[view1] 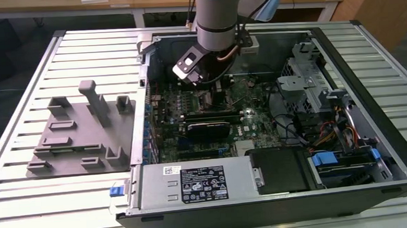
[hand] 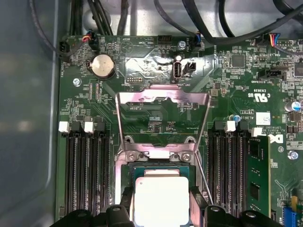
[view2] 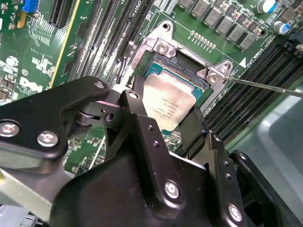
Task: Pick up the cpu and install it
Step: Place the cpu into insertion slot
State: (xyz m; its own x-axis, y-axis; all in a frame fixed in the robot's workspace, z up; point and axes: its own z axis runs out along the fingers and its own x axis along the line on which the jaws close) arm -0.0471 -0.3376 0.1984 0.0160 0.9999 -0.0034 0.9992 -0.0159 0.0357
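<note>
**Cpu pinched over the open socket: risk is a crooked seat**

The hand pinches the cpu, one black finger on each of two opposite edges. The cpu sits right at the socket, with its metal top plate facing up. I can't tell whether it is fully seated or just above the contacts.

Risks, as I judge them:
- The cpu looks slightly tilted to the socket frame in the second wrist view. If it goes down skewed or off its notches, the socket contacts could bend.
- A corner riding on the frame would leave the chip proud, and letting go then could make it slide.
- The load plate stands open, hinged up beyond the socket. The lever sticks out to one side. Either could be snagged if the hand drifts.
- The fingers reach down close to the socket frame, so pushing too far could press on it or on the board.

What each view gives:
- The second wrist view gives the grip itself: both fingers, the cpu edges, and the tilt against the frame.
- The first wrist view looks straight along the board. It shows the raised plate, the memory slots on both sides, and how the cpu squares up with the socket, but little of the fingers.
- The exterior view gives the layout: the arm reaches down into the open case on the slatted desk, with a grey tray to the view's left. There the wrist covers the socket.
</note>
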